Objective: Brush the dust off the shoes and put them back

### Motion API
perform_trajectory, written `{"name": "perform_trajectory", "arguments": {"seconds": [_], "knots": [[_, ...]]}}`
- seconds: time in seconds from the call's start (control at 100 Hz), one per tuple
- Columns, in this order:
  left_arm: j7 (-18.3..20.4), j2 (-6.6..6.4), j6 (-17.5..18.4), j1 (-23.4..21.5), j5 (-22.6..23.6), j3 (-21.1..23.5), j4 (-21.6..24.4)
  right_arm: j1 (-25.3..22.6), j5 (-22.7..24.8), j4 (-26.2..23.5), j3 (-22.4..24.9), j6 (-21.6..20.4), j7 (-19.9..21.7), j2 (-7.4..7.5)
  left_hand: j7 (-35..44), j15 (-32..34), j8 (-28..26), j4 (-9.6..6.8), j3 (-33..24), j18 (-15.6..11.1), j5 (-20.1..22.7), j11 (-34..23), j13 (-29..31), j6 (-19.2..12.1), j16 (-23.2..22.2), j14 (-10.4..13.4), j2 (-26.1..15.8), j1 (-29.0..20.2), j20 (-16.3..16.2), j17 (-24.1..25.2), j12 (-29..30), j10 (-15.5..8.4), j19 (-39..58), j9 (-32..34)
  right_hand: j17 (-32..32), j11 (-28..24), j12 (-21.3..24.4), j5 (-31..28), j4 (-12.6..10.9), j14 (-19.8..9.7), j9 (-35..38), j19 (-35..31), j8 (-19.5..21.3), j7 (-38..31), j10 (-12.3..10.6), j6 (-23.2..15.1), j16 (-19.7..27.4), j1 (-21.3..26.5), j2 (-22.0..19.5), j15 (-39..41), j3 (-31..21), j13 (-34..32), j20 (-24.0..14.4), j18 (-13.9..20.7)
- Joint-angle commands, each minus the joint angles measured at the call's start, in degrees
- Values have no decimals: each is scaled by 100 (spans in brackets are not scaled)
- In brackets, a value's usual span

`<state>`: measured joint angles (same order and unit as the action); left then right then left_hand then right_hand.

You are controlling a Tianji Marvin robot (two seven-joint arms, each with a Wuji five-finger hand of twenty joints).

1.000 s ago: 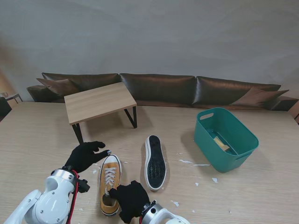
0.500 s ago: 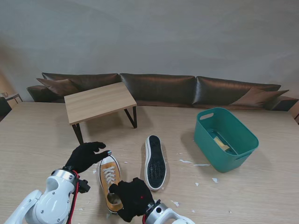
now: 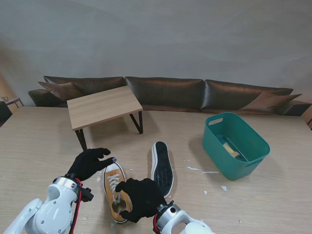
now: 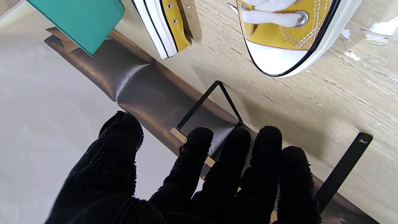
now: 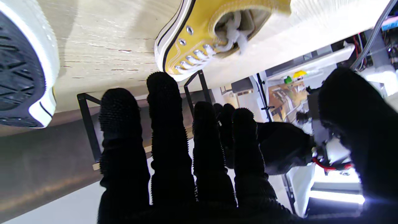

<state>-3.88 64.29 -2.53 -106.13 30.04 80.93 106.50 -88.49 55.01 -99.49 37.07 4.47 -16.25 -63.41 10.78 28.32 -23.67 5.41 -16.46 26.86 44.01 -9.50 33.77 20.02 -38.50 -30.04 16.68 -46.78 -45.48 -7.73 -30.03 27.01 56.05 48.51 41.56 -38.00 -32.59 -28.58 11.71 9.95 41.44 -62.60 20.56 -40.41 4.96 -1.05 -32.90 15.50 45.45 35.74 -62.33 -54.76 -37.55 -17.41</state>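
Risk sits with the right hand (image 3: 141, 199), fingers spread and holding nothing over the yellow sneaker (image 3: 115, 187) (upright): a careless sweep could tip it.

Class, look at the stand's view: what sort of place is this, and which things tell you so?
Probably a staged living-room corner: a dark leather sofa, a low wooden table and a green storage bin on wood flooring.

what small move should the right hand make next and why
Probably lift the right hand toward the overturned shoe, clear of the upright mustard-yellow canvas sneaker. The black-gloved hand hovers open over its heel end, holding nothing, while the left hand rests open by the white toe cap, so brushing seems not yet begun.
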Motion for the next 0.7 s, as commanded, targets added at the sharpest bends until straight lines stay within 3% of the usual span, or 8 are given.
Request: {"name": "perform_trajectory", "arguments": {"seconds": [0.0,0.38,0.69], "knots": [[99,14,25,-19,-10,-42,36,-75,-48,-131,98,-30,89,-33,25,32,-30,-216,148,-25,54,-30,-39,17,-47,-205,-199,-151,-87,90,-55,116,262,90,-1513,88,112,-86,-210,101,-251,162,17,56,92,-166,82,-158,-112,-155,157,223,189,-212],[440,-63,-44,-87,99,-155,336,-510,-1035,-543,1115,-298,321,-134,34,-66,-37,-215,157,-32,62,-14,-67,-53,4,-186,-181,-165,-23,145,-39,87,132,52,-1828,406,259,-284,-393,327,-352,606,221,412,152,-209,309,-74,-767,-706,684,557,223,-348],[703,-151,-163,-628,696,-70,947,-615,-1708,-538,1765,-396,364,-217,53,-441,-51,-209,98,-70,30,43,-206,-395,231,-75,9,-202,184,248,77,-115,-334,-42,-1976,559,301,-450,-516,457,-299,825,298,629,227,-190,366,-20,-1112,-889,921,684,211,-407]]}}
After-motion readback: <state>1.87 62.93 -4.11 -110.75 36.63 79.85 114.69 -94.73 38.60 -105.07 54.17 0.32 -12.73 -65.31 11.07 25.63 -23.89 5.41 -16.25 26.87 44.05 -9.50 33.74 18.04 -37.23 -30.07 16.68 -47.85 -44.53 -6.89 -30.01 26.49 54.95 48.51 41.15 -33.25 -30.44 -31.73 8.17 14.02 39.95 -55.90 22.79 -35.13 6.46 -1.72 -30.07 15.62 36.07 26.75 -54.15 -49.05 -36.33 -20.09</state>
